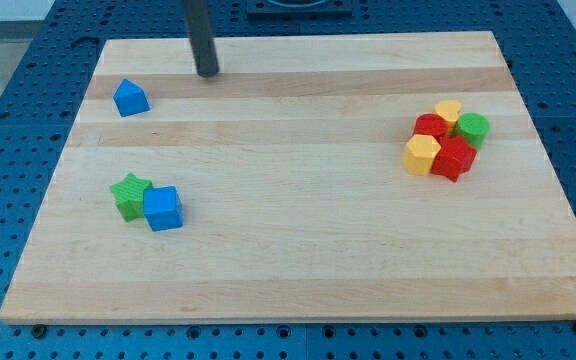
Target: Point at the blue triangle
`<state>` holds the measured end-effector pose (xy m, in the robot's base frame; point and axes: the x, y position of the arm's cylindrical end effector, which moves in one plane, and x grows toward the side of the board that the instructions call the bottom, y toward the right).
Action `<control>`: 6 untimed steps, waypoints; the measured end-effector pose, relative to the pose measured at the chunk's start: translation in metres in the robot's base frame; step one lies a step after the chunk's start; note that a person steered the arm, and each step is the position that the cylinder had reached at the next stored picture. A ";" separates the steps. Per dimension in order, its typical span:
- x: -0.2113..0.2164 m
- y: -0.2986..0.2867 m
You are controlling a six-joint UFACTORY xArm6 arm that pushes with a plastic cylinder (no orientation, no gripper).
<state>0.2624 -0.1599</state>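
The blue triangle (130, 98) lies near the view's top left corner of the wooden board (298, 230). My tip (207, 73) is moving over the board near its top edge, to the right of the blue triangle and a little higher, with a clear gap between them. The dark rod rises from the tip out of the view's top.
A green star (128, 194) touches a blue cube (163, 208) at the left, below the triangle. At the right is a tight cluster: a yellow block (448, 111), a red block (429, 127), a green block (473, 127), a yellow hexagon (421, 154), a red block (455, 157).
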 end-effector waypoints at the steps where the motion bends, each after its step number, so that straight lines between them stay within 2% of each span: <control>1: 0.000 -0.040; 2: 0.000 -0.079; 3: 0.003 -0.093; 4: 0.033 -0.091; 6: 0.129 -0.073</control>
